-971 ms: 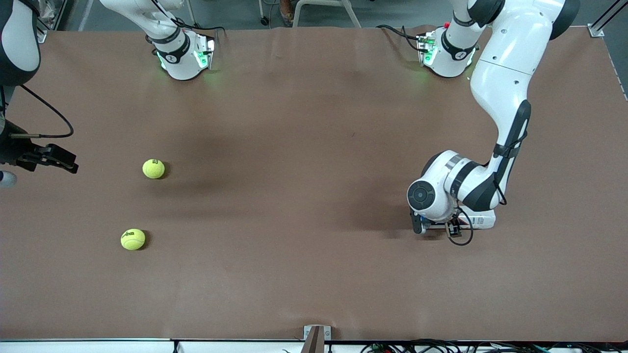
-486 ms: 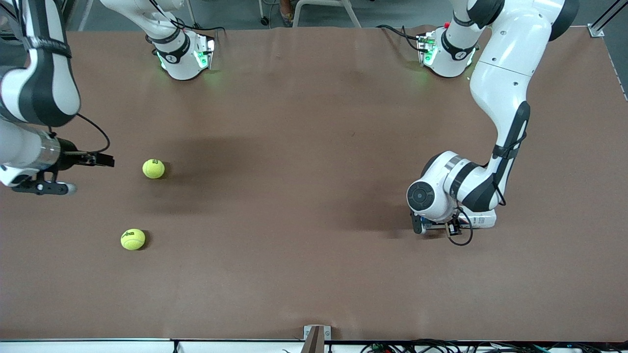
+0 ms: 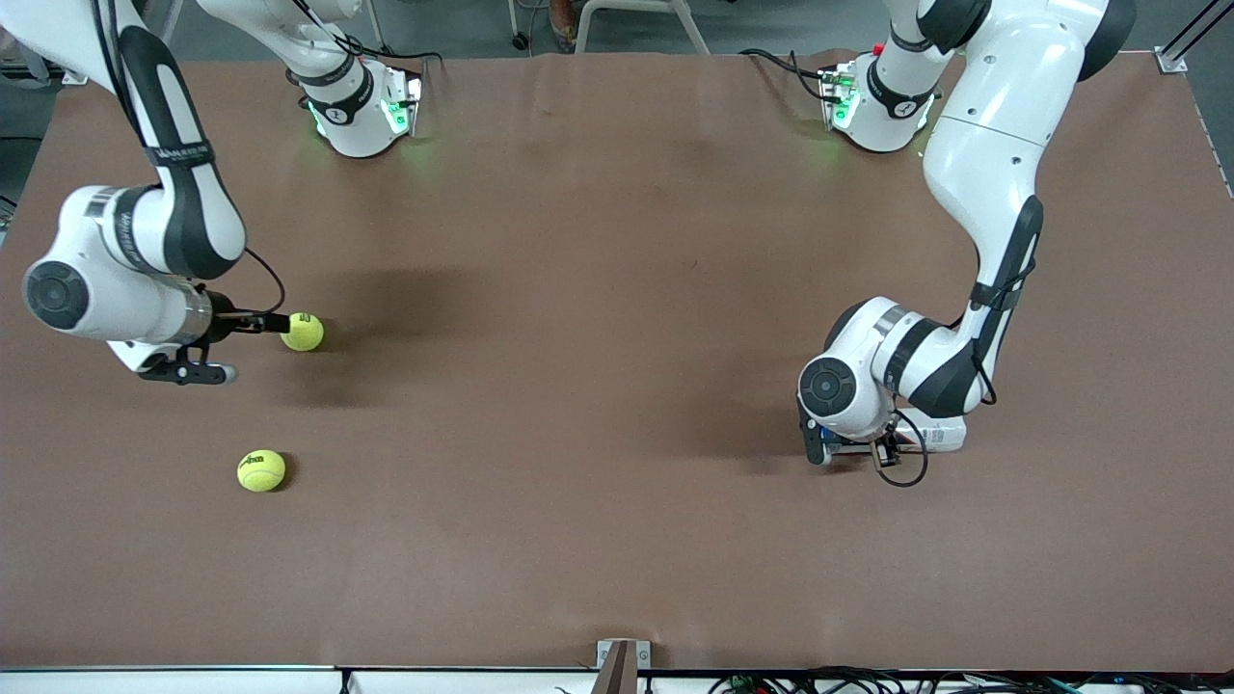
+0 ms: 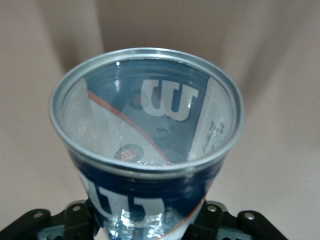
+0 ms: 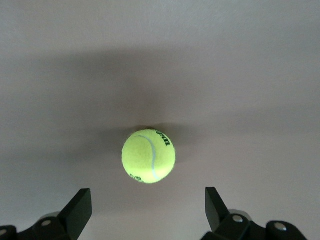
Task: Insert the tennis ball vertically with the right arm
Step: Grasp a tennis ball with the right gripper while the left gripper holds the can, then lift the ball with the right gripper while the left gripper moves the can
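Two yellow-green tennis balls lie on the brown table toward the right arm's end, one (image 3: 302, 332) farther from the front camera than the other (image 3: 261, 470). My right gripper (image 3: 236, 345) is open and still well above the table, short of the farther ball. In the right wrist view that ball (image 5: 148, 156) lies just ahead of the open gripper (image 5: 147, 210), not between the fingers. My left gripper (image 3: 848, 448) is shut on a clear blue-and-white Wilson ball can (image 3: 930, 436), low over the table and mostly hidden under the wrist. The left wrist view looks into the can's empty open mouth (image 4: 165, 97), and the gripper (image 4: 150, 220) grips its lower body.
The brown table surface (image 3: 578, 386) runs wide between the two arms. Both arm bases stand along the table edge farthest from the front camera. A small bracket (image 3: 617, 660) sits at the table's edge nearest to that camera.
My right arm has swung in from the table's end, and its open gripper has come down toward the farther ball. The left arm with the can has barely moved.
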`<state>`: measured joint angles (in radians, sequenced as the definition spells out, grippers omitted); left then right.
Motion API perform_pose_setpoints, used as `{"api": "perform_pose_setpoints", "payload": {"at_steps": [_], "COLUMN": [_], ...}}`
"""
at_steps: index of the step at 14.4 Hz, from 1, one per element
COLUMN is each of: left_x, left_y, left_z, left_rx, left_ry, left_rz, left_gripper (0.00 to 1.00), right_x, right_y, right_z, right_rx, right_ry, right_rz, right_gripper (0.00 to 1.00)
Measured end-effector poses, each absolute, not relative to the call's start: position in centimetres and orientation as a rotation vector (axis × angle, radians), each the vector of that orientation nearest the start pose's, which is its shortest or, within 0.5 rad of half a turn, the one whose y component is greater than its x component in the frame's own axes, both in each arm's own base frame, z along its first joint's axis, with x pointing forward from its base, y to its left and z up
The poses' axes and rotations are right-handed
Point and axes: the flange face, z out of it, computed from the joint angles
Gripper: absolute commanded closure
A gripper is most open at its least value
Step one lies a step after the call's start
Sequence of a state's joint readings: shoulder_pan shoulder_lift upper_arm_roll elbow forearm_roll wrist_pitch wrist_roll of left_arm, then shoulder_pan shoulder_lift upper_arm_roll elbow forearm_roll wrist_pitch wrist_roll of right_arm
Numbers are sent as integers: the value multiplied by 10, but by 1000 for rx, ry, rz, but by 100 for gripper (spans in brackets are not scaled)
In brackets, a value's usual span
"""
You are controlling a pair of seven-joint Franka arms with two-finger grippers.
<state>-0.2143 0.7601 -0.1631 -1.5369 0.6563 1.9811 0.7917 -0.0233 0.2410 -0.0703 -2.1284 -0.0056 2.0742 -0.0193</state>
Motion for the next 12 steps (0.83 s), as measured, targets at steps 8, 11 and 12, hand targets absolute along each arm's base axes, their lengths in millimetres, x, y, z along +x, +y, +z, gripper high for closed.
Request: {"api": "perform_pose_setpoints", "payload": {"at_steps": [8, 11, 12], "left_x": [648, 654, 656], "left_y": [-297, -326, -335], "left_z": [284, 299, 299], "left_rx": [-2267, -2416, -2454], "left_ry": [2057, 2079, 2073], "left_rz": [170, -120, -219], "left_gripper": [31, 31, 31], "right_x": [530, 526, 524], "right_y": [-50, -49, -49], "right_z": [225, 207, 200], "right_rx": [-3104, -3108, -3109], "right_ry": [109, 107, 107], "right_rz": [523, 508, 507], "right_gripper": [0, 0, 0]}}
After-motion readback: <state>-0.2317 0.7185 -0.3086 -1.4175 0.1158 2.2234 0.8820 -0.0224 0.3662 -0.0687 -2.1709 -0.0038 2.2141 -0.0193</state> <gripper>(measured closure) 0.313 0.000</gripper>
